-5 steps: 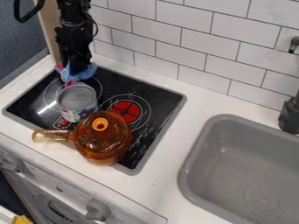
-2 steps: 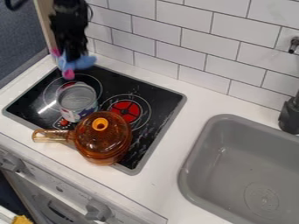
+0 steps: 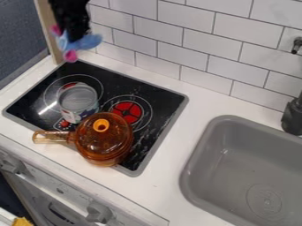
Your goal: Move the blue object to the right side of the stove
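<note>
At the upper left hangs my black gripper (image 3: 75, 39), shut on a blue plush-like object (image 3: 87, 42) with pink parts. The object is held in the air above the back left corner of the black stove top (image 3: 112, 79), and the gripper hides its middle. One pink end points down and another sticks out on the left.
A metal can (image 3: 78, 103) stands on the left burner. In front of it, an amber lidded pot (image 3: 105, 140) has its handle toward the left. A red burner (image 3: 127, 111) lies right of the can. The grey sink (image 3: 247, 176) is at the right, below a tiled wall.
The gripper has risen with the blue object, lifting it from low over the stove's back left corner. The can and the pot have kept their places.
</note>
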{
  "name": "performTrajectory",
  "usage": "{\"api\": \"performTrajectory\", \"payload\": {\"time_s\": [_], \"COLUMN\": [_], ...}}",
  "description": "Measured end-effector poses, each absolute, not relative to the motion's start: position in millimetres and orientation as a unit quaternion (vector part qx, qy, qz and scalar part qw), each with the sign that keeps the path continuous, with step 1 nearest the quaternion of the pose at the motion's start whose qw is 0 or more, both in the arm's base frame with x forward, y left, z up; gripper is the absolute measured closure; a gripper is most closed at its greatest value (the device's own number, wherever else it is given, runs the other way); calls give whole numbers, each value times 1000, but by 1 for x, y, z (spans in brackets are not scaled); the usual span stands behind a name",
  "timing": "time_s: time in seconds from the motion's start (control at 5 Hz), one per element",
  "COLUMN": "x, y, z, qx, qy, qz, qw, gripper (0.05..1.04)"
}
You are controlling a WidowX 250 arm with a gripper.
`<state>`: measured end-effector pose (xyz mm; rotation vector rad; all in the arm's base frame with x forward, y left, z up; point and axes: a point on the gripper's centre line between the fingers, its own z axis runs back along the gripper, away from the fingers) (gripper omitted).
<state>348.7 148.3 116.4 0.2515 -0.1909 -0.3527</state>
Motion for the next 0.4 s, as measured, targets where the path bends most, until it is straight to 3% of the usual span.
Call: {"api": "performTrajectory", "payload": {"time_s": [0.4], "x": [329], "y": [53], "z": [118], "qx": [54], "qy": [-107], "qz": [-270], "qw": [955], "gripper": [828]}}
